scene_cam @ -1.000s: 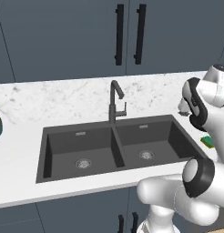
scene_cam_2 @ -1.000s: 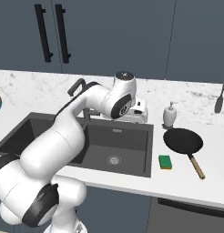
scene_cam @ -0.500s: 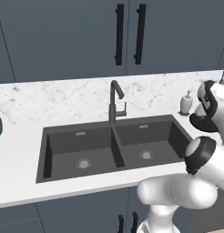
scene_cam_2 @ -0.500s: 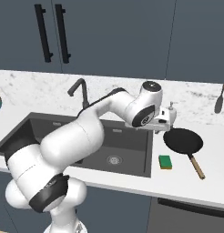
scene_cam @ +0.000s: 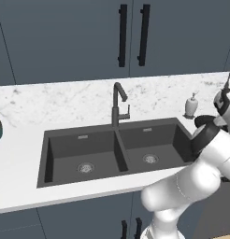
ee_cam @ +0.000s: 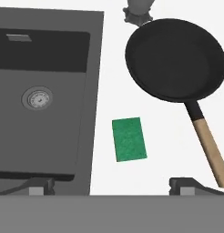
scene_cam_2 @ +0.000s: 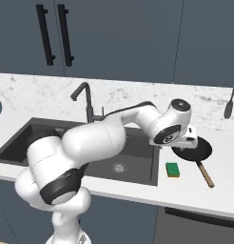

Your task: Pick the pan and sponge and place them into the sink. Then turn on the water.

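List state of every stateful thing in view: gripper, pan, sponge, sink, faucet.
gripper: open, empty, above the counter by the sponge.
pan: on counter, empty.
sponge: flat on counter, beside sink.
sink: both basins empty.
faucet: off, no water.

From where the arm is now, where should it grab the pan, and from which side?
Probably the handle: the pan lies flat on the counter beside the sink, its bowl too wide for the jaws, while the slim wooden handle juts out free. Come straight down from above, open gripper turned so the jaws straddle the handle, clear of the sponge.
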Controlling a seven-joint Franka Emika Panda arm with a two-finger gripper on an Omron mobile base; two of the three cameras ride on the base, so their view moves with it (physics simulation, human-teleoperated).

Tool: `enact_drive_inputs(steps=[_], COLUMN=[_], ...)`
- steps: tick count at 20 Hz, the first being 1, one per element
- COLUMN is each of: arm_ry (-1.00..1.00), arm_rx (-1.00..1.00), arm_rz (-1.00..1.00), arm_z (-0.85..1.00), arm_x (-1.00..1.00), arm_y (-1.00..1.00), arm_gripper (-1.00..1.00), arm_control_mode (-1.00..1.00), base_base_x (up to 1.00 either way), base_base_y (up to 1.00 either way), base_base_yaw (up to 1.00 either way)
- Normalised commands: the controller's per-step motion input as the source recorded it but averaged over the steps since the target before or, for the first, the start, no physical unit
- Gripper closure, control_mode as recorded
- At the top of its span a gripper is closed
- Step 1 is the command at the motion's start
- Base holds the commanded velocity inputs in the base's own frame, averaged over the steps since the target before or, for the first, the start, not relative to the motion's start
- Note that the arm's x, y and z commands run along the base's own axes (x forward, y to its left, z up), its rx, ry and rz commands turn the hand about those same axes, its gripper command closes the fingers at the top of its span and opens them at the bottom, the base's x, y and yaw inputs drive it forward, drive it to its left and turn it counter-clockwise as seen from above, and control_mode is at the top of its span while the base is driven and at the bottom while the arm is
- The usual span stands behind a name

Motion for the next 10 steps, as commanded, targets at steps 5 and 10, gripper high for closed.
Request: enact_drive_inputs(steps=[5,10], arm_ry=[0.03,0.01], arm_rx=[-0.08,-0.04], arm_rz=[0.01,0.00], arm_z=[-0.28,-0.28], arm_x=[0.00,0.00], arm_y=[-0.36,-0.37], arm_gripper=[-1.00,-1.00], arm_control_mode=[-1.00,-1.00], base_base_x=[0.00,0.00], base_base_y=[0.00,0.00], base_base_yaw=[0.00,0.00])
